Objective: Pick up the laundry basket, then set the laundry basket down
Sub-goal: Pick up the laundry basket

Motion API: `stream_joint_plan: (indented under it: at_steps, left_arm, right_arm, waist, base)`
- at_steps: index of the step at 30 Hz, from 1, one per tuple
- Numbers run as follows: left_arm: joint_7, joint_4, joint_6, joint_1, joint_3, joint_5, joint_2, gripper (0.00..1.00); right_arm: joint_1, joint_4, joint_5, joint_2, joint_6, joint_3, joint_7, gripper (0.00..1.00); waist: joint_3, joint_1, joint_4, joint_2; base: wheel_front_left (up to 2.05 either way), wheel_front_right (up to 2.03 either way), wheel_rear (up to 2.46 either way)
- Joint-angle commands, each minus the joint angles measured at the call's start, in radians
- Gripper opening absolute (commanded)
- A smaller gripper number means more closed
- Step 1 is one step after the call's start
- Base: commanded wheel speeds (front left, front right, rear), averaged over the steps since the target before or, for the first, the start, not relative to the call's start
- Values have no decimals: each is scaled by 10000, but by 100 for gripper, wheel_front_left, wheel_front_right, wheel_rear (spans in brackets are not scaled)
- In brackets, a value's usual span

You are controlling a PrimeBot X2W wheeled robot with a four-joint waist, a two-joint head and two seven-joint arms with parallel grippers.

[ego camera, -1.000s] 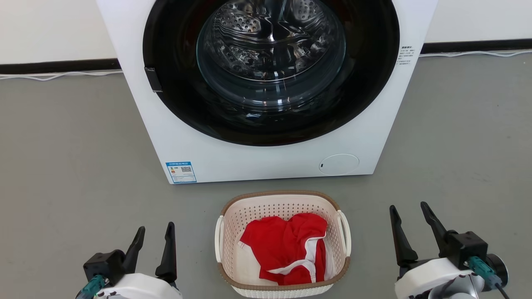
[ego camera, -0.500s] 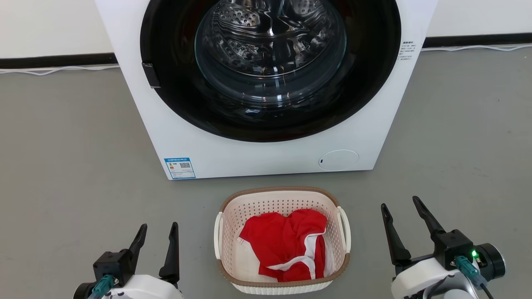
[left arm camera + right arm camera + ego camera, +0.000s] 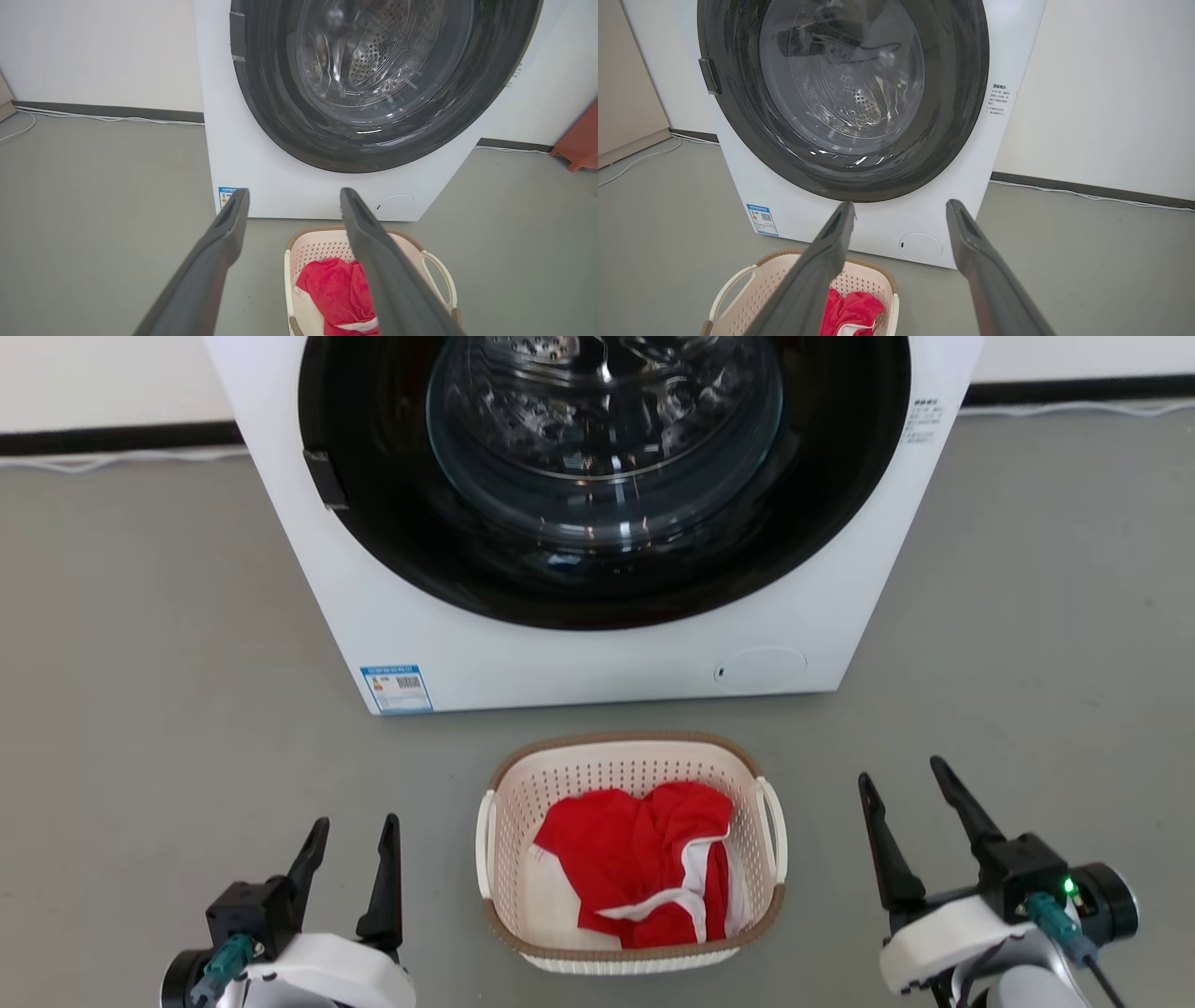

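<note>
Cream-white laundry basket (image 3: 560, 782), holding a red-and-white garment (image 3: 635, 859), sits on grey floor (image 3: 140, 663) just before a white washing machine (image 3: 560, 658). The left gripper (image 3: 357, 821) and right gripper (image 3: 900, 770) flank it, untouching, fingers spread and empty. Left wrist view: one finger crosses the basket. Right wrist view: the basket lies lower left.

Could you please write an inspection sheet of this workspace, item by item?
Surface: grey floor, level.
Job's things: laundry basket on the floor before the washing machine, apart from it, holding a red and white garment.
Clutter: nothing seen.
Grippers: left gripper and right gripper open, empty, flanking the basket, not touching it.
Cables: white cable along the wall's foot; green-plug lead at the right wrist.
Surroundings: white washing machine, pale wall, reddish object far right.
</note>
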Motion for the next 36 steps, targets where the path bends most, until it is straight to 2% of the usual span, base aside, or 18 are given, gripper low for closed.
stream_joint_plan:
  at_steps: [1,8,16,20,25,28,36]
  left_arm:
    - [-93,-215,39,-508,317,112,114,100]
    - [-93,-156,-25,-1086,323,97,114,100]
    - [-93,638,8,-2540,-174,-229,114,100]
    - [-93,1348,3,-3549,-599,-483,114,100]
    - [-93,2399,47,-4706,-1069,-519,114,100]
    - [-93,3036,24,-5383,-1307,-822,114,100]
    - [-93,4257,216,-6798,-1426,-765,114,100]
  right_arm:
    - [-446,-268,73,-56,63,198,-136,100]
    - [-923,-280,222,-56,63,86,-136,100]
    - [-2199,287,131,-56,63,-329,-136,100]
    - [-3092,946,31,-56,63,-474,-136,100]
    - [-4316,2393,-141,-56,63,-510,-136,100]
    - [-5029,3233,-306,-56,63,-558,-136,100]
    - [-6320,4374,-721,-56,63,-668,-136,100]
  waist:
    - [155,0,-9,-1]
    - [1145,0,-2,-1]
    - [3216,0,88,-1]
    - [4353,0,118,-1]
    - [5506,0,82,-1]
    - [6044,0,77,-1]
    - [7137,0,49,-1]
  base:
    - [0,0,0]
    - [0,0,0]
    - [0,0,0]
    - [0,0,0]
    - [0,0,0]
    - [0,0,0]
    - [0,0,0]
